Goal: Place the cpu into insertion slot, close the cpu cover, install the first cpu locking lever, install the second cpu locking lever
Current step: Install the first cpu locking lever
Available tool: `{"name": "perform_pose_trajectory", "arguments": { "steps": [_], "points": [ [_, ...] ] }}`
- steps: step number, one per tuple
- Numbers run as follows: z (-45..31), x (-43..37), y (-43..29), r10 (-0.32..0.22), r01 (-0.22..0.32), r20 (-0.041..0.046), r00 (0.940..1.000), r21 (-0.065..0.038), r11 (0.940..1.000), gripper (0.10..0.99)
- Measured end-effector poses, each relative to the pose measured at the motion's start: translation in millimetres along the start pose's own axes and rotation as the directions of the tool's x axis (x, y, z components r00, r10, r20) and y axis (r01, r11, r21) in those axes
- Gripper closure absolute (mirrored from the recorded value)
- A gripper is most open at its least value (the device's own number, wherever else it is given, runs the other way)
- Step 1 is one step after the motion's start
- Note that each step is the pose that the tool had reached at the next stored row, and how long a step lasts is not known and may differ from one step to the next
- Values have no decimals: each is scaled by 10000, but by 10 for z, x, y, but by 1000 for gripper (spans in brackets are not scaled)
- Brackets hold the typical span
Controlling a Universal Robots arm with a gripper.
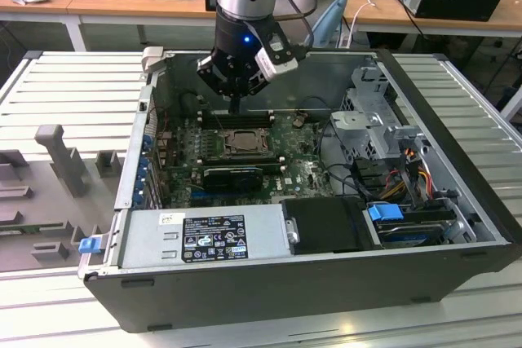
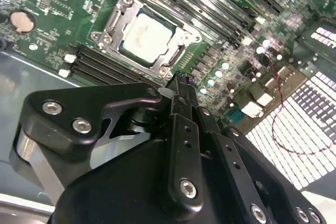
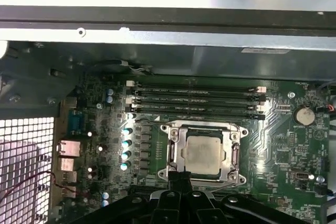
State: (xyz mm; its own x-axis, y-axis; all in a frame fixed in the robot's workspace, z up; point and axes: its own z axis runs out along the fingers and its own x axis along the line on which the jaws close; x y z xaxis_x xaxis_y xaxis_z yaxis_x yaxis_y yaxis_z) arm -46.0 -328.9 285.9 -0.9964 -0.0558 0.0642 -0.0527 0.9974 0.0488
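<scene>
Inside the open computer case (image 1: 457, 201), we see the cpu (image 3: 202, 153) already seated in the insertion slot (image 3: 176, 153), the cpu cover (image 3: 203, 129) lying closed around it. Our gripper (image 2: 178, 85), fingers pressed together and empty, hangs just beside the socket's edge; we judge the locking levers remain unfinished.

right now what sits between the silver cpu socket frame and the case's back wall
In the first wrist view, four long black memory slots lie side by side between the silvery hinged cpu cover, closed over the pale square cpu, and the grey metal case wall.
</scene>
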Motion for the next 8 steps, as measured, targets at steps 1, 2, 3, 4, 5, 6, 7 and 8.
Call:
{"name": "perform_pose_trajectory", "arguments": {
  "steps": [1,2,3,4,5,6,7,8],
  "points": [
    [1,0,0,-80,80,78,9999,-12,10000,980],
    [1,0,0,-121,121,108,9999,-38,9999,980],
    [2,1,0,-250,254,233,9994,-191,9995,980],
    [2,6,0,-304,316,264,9992,-469,9984,980],
    [7,35,-1,-320,339,296,9991,-689,9970,980],
    [22,68,-1,-322,345,339,9989,-694,9970,980],
    [26,89,0,-322,345,342,9989,-694,9970,980],
    [30,119,1,-324,347,343,9989,-702,9969,980]
  ]
}}
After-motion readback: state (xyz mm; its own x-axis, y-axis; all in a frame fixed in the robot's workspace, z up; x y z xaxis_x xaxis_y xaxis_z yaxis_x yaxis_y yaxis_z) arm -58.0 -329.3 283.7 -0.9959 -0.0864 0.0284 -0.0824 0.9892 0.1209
